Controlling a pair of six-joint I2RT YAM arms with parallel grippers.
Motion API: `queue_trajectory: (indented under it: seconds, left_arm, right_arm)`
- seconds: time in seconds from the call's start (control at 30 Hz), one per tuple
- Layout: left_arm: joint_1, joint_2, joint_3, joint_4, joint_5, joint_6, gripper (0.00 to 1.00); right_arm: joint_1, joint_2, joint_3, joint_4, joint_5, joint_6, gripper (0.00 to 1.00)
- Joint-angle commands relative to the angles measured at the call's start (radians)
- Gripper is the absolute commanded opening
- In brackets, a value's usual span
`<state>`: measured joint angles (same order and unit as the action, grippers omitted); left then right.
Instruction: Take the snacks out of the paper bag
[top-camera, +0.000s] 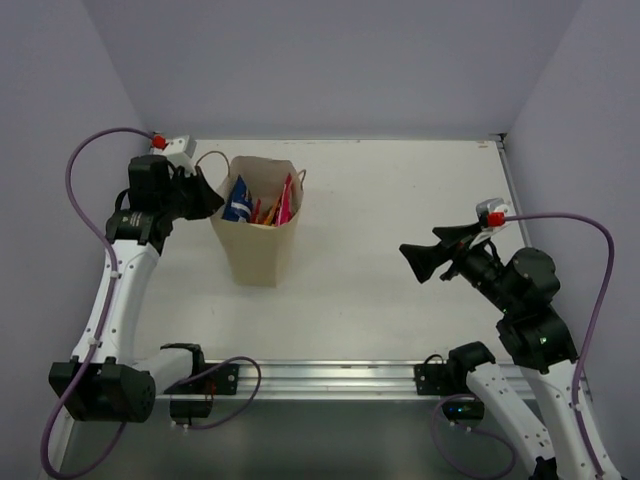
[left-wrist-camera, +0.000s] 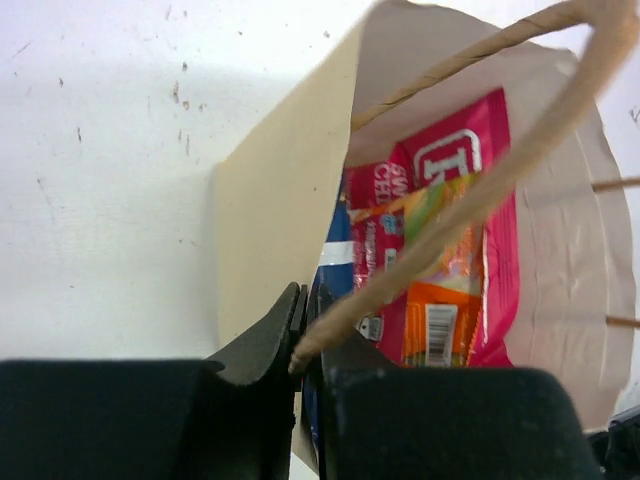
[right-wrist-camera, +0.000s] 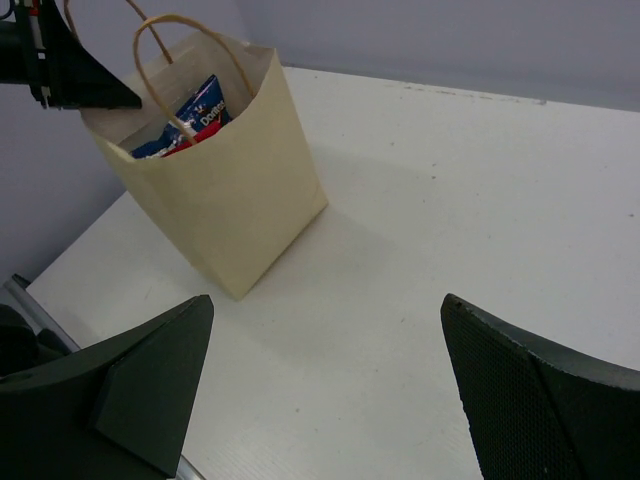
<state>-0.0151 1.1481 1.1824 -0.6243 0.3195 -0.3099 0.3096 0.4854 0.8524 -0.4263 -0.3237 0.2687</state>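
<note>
While the white table (top-camera: 400, 220) lies bare around it, the paper bag (top-camera: 258, 245) stands upright, mouth open; the left gripper (left-wrist-camera: 305, 310) sits at the bag's left rim, fingers pinched narrow on the paper where a string handle (left-wrist-camera: 480, 185) roots; the right gripper (top-camera: 425, 258) hangs well right of the bag, fingers spread wide, holding nothing; inside the bag, the pink bag (left-wrist-camera: 455, 150) leans beside the blue Doritos chip bag (right-wrist-camera: 205, 108).

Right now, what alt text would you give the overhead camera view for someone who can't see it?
An upright paper bag holding colourful snacks stands on a white table. The left gripper pinches its rim, while the right gripper hovers open, apart from the bag.
</note>
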Motion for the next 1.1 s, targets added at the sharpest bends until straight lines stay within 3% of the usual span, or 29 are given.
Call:
queue_trajectory:
  seconds: [0.0, 0.07, 0.13, 0.3, 0.4, 0.6, 0.77, 1.07]
  left_arm:
    - [-0.006, -0.036, -0.013, 0.001, 0.044, 0.043, 0.10]
    - [-0.008, -0.024, -0.010, 0.006, 0.044, 0.067, 0.13]
    - [-0.013, -0.002, -0.004, 0.020, 0.047, 0.093, 0.28]
    - [-0.020, 0.022, 0.040, 0.061, 0.040, 0.161, 0.50]
    - [-0.022, 0.024, 0.054, 0.096, 0.016, 0.190, 0.57]
    - [-0.022, 0.019, 0.001, 0.172, 0.010, 0.209, 0.57]
    - [-0.025, 0.015, -0.036, 0.204, -0.008, 0.212, 0.49]
    - [-0.026, -0.099, -0.167, 0.258, -0.114, 0.169, 0.52]
  right_arm:
    - [0.006, 0.031, 0.056, 0.026, -0.005, -0.003, 0.99]
    - [0.006, 0.048, 0.066, 0.024, -0.012, -0.003, 0.99]
    - [0.006, 0.059, 0.073, 0.018, -0.018, -0.002, 0.99]
    - [0.006, 0.056, 0.076, 0.003, -0.020, -0.009, 0.99]
    - [0.006, 0.056, 0.073, 0.001, -0.025, -0.013, 0.99]
    - [0.006, 0.067, 0.077, 0.001, -0.049, -0.014, 0.99]
    - [0.006, 0.065, 0.074, 0.011, -0.061, -0.010, 0.99]
    - [0.006, 0.058, 0.073, 0.015, -0.064, -0.014, 0.99]
